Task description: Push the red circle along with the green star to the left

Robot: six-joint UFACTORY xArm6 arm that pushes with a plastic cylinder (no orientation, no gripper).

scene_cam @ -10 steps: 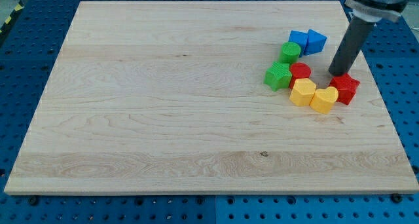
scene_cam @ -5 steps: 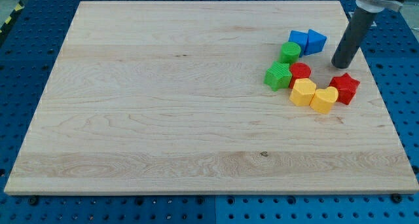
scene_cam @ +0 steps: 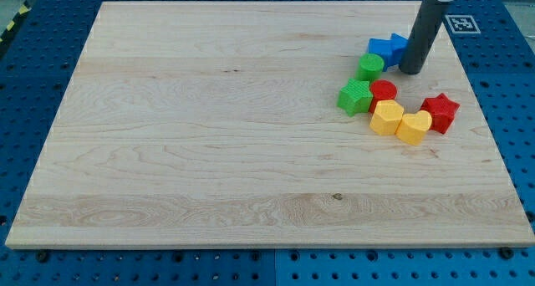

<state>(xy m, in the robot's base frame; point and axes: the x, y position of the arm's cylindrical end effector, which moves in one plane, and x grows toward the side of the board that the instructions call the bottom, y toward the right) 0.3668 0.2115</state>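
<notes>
A: Where do we find the red circle (scene_cam: 384, 90)?

B: In the cluster at the wooden board's (scene_cam: 209, 127) right side. We take it as our landmark. It is a short red cylinder with a flat round top and a matte, moulded-looking surface.

A: And the green star (scene_cam: 355, 96)?

B: Touching the red circle on the view's left. It is a chunky green piece with blunt points, same matte finish.

A: What else do we see around the red circle?

B: Toward the view's top and slightly left, a green cylinder (scene_cam: 370, 66) just beside it. Further toward the top, a blue cube (scene_cam: 382, 49) and another blue block (scene_cam: 399, 43) whose shape we cannot tell, since the rod covers its right part. Below the red circle, touching it, a yellow block (scene_cam: 386, 117) with angled sides, and to its right a yellow heart (scene_cam: 414, 126). To the right of the red circle, a red star (scene_cam: 440, 112) touches the heart.

A: Where is our tip (scene_cam: 410, 71)?

B: Up and to the right of the red circle, near it but apart, just right of the green cylinder. The rod is a smooth dark cylinder. We have no jaws to speak of, only that rod.

A: The board?

B: Pale planks with fine grain, on a blue perforated base (scene_cam: 501, 110).
</notes>
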